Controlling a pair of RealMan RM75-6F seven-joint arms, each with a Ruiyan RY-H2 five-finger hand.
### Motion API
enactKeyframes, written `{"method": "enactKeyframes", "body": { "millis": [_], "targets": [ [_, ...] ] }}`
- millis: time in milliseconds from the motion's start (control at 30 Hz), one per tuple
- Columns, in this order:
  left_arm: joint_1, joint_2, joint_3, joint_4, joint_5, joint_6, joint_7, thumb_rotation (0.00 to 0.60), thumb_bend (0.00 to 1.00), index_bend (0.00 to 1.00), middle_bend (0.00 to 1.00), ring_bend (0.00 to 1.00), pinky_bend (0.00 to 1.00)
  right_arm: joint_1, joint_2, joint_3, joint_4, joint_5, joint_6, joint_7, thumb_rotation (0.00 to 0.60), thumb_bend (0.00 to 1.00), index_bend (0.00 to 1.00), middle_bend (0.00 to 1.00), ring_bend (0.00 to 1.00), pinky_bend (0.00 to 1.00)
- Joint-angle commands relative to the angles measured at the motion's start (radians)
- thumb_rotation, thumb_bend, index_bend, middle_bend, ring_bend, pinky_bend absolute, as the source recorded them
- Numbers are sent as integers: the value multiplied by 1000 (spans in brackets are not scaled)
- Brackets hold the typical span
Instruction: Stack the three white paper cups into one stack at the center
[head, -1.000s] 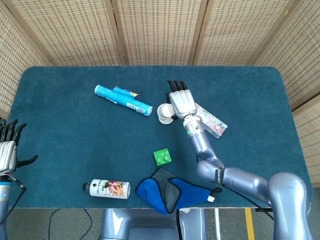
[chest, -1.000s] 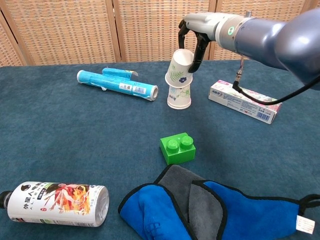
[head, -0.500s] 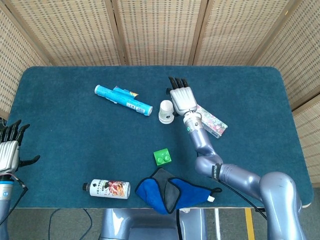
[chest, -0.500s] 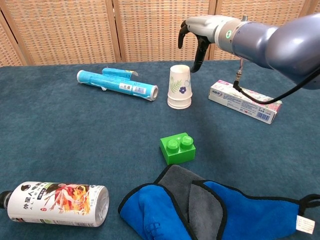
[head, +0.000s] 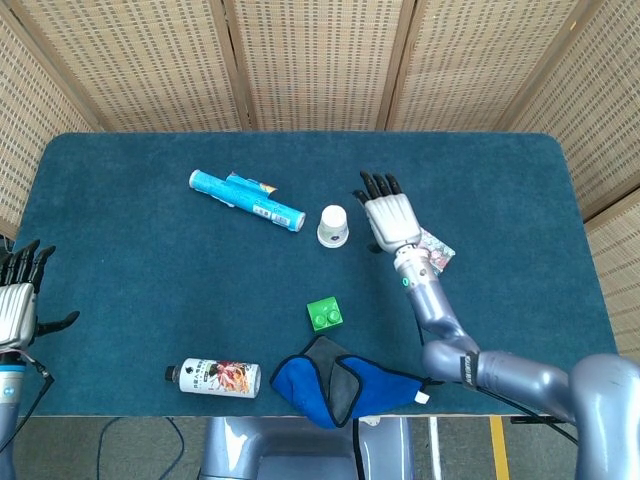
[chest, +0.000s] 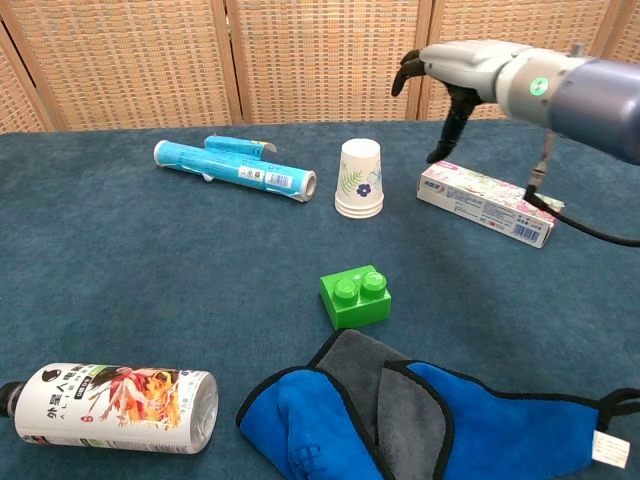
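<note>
The white paper cups stand upside down as one nested stack near the middle of the blue table; a floral print shows on the side. My right hand hovers to the right of the stack, fingers spread, holding nothing and clear of the cups. At the table's left edge my left hand is open and idle, seen only in the head view.
A light blue tube lies left of the stack. A toothpaste box sits under my right hand. A green brick, a blue-grey cloth and a bottle lie near the front edge.
My right hand set the held cup down onto the stack, let go, and drew away to the right. The left hand stayed put.
</note>
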Motion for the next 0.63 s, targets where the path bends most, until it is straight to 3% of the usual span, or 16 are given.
{"method": "enactKeyframes", "body": {
  "millis": [33, 167, 333, 633],
  "targets": [
    [1, 0, 4, -1, 1, -3, 6, 600, 161, 9, 0, 0, 0, -137, 122, -101, -169, -109, 107, 45, 600, 123, 96, 0, 0, 13],
    [4, 5, 9, -11, 8, 2, 14, 600, 160, 0, 0, 0, 0, -239, 178, -170, -238, -203, 194, 108, 600, 118, 11, 0, 0, 0],
    [21, 9, 14, -34, 37, 50, 23, 600, 161, 0, 0, 0, 0, -404, 226, -272, -245, -357, 367, 222, 600, 115, 0, 0, 0, 0],
    [55, 10, 37, -59, 81, 117, 47, 600, 160, 0, 0, 0, 0, -592, 265, -357, -192, -509, 538, 399, 600, 114, 0, 0, 0, 0]
  ]
}}
